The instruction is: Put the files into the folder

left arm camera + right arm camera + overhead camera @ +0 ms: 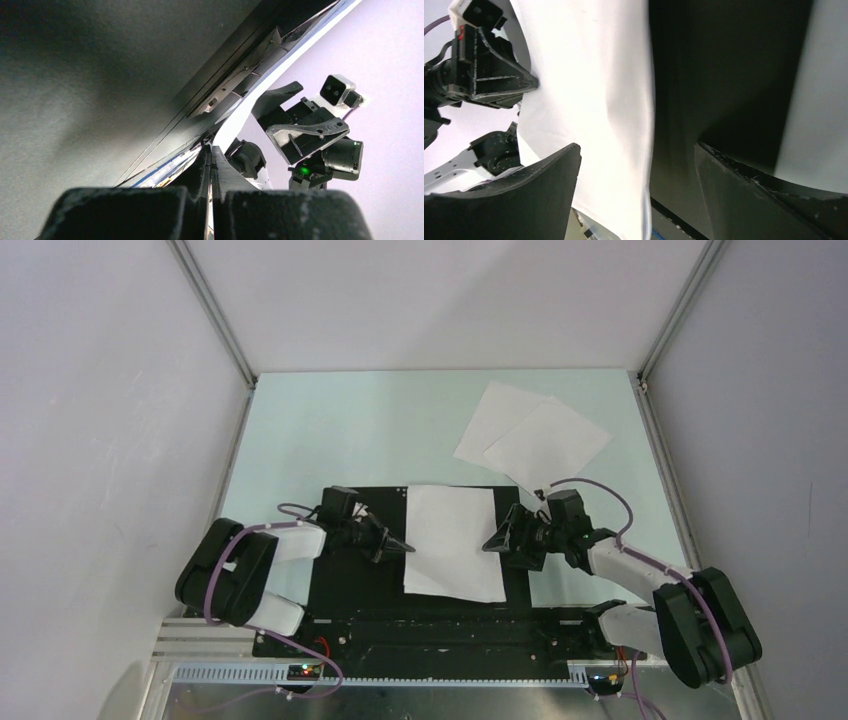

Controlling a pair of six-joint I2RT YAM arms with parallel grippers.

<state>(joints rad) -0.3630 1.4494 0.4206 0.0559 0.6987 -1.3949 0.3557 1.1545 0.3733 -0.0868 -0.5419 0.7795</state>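
Since the job was to get paper inside a cover, we read the scene from the table downward. The folder lay open and flat just in front of the arms, black inside upward, so that paper could be laid straight onto it. One sheet was held up above its right half, slightly askew. The other two sheets lay overlapped at the table's far right, close to the folder at one corner and not yet brought over. The left gripper had its jaws pressed together at that sheet's left edge, holding it up. The right gripper stood with jaws wide apart over the right edge, holding nothing, placed, we judged, to square the sheet.
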